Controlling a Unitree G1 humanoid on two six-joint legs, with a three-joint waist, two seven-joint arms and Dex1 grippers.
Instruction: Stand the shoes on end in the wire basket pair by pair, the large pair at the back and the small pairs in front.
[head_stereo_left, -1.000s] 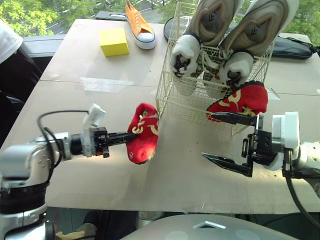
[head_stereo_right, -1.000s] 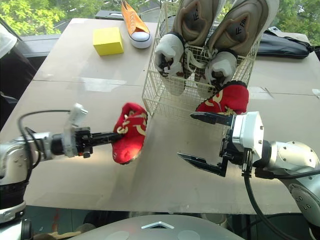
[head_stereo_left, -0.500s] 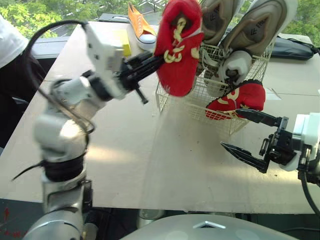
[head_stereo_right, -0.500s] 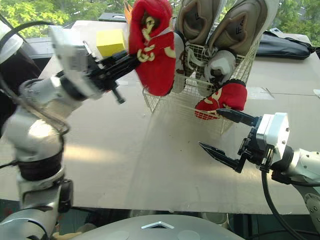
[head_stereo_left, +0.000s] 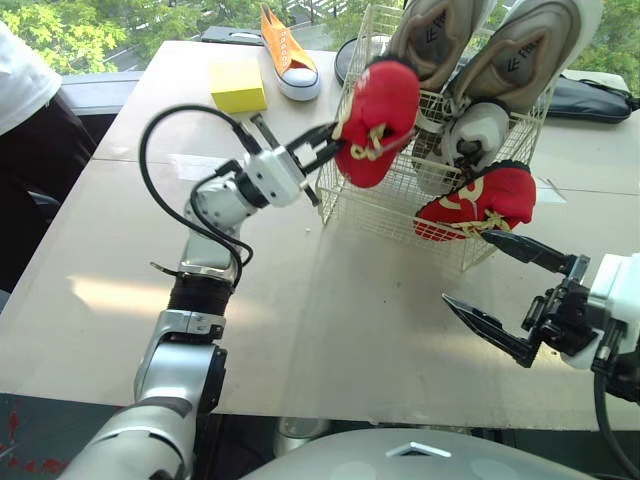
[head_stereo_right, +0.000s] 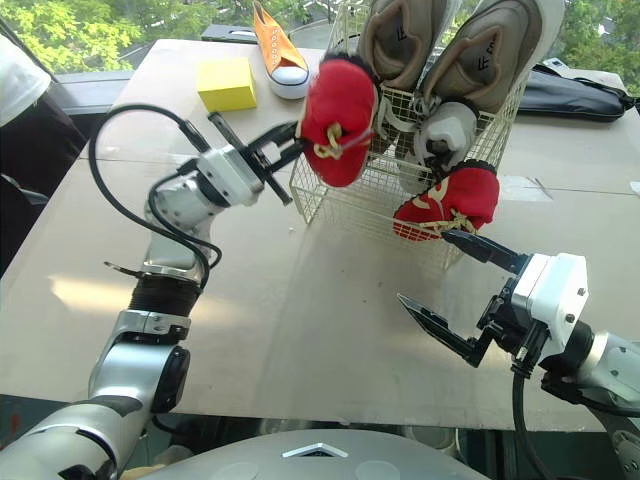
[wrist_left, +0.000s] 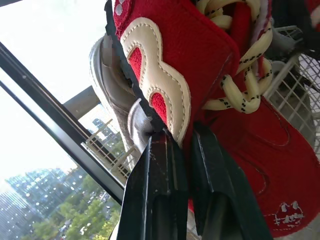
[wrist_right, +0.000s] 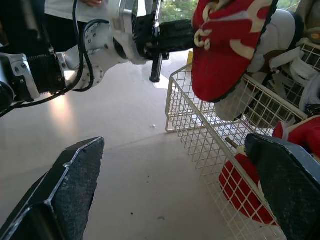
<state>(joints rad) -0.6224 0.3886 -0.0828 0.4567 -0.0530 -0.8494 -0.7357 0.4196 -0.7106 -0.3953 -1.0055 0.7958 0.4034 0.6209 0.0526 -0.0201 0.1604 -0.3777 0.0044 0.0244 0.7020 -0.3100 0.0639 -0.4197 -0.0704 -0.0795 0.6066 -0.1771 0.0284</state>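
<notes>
Over the front left corner of the wire basket (head_stereo_left: 390, 210) hangs the red shoe (head_stereo_left: 378, 120), partly above the rim and close against the large beige pair (head_stereo_left: 520, 60) standing at the back. The left gripper (head_stereo_left: 333, 142) holds it: in the left wrist view both fingers (wrist_left: 159, 175) are clamped on the edge of the upper, next to the sole.

To finish the step well, I would bring the shoe down just inside the front wire, beside the second red shoe (head_stereo_left: 478, 200), which sits tilted in the front right part. The laces should stay clear of the rim. The grip should be let go only once the shoe's lower end bears on the basket floor, or it may tip out.

Well above the table (head_stereo_left: 330, 330) before the basket, the right gripper (head_stereo_left: 467, 268) has its fingers spread wide and empty, one tip near the second red shoe.
</notes>
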